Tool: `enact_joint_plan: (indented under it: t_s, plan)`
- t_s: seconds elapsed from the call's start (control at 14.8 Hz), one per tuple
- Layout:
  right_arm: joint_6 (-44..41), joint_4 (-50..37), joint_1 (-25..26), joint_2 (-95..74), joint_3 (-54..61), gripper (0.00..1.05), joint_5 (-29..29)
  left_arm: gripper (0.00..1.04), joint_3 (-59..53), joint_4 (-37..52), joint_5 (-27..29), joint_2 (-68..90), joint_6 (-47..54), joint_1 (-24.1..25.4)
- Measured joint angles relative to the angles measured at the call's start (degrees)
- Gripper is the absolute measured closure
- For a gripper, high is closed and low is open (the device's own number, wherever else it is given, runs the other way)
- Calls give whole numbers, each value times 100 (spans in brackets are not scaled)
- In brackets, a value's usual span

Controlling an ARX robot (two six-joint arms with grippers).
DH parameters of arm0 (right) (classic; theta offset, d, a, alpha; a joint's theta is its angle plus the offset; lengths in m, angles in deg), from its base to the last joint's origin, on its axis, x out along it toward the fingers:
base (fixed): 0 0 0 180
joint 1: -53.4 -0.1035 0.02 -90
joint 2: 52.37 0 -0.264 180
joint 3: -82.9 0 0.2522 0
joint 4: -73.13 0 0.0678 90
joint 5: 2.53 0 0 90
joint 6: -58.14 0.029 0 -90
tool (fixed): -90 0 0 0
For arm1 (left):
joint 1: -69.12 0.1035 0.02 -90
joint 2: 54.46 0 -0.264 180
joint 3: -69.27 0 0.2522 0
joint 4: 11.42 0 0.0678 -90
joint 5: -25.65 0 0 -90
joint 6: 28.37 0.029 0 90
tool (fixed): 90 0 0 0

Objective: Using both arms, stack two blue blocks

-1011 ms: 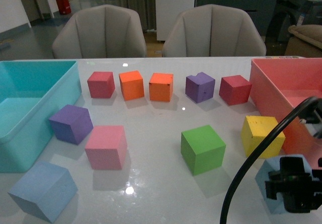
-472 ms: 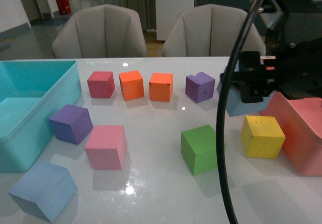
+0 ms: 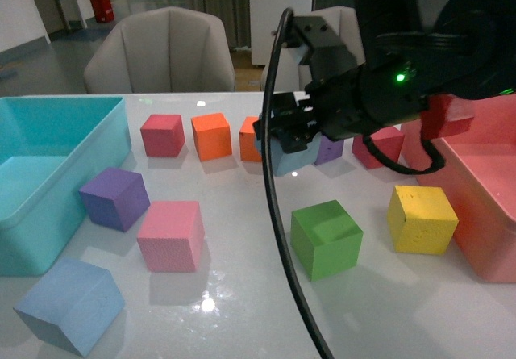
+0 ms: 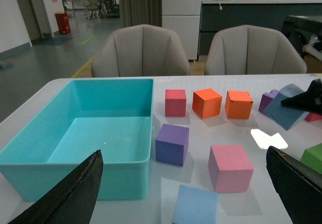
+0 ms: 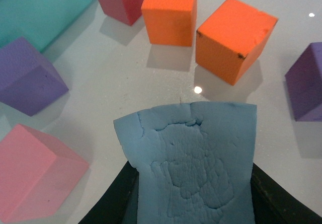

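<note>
Aloft, right gripper (image 3: pixel 284 135) clasps blue block (image 3: pixel 294 157).

Front view: mounted on the robot's body, facing forward and tilted down across the white table (image 3: pixel 234 214) toward two grey chairs (image 3: pixel 157 48); mid range, widest coverage, from teal bin (image 3: pixel 32 242) to pink bin (image 3: pixel 476 238). Left wrist view: low over the table's near side, facing the same way as the front view; shares teal bin (image 4: pixel 75 178), purple cube (image 4: pixel 172 144), pink cube (image 4: pixel 230 167), orange cubes (image 4: pixel 207 102) and chairs. Right wrist view: close, looking steeply down onto the table, held blue block (image 5: pixel 193 168) filling the foreground; shares purple cube (image 5: pixel 27 75), pink cube (image 5: pixel 35 173) and orange cubes (image 5: pixel 169 10) with both others.
</note>
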Motion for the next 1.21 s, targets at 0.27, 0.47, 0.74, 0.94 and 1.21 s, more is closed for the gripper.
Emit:
enact_joint_plan:
  t_s: [0.27,0.47,0.74,0.94,1.21]
  plan:
    - [-332,474,-57,-802,-852,62,527,7,0,0,0,0,2,0]
    - [-743,1130,-48,-1274,-1641,62,713,7,0,0,0,0,0,0]
    - [-986,1864,-11,-1906,-2559,62,719,7,0,-2,0,0,2,0]
    - [-1001,2111,-13,-2201,-3012,63,765,7,0,0,0,0,2,0]
    - [-1001,2240,-24,-2238,-3062,63,846,7,0,0,0,0,2,0]
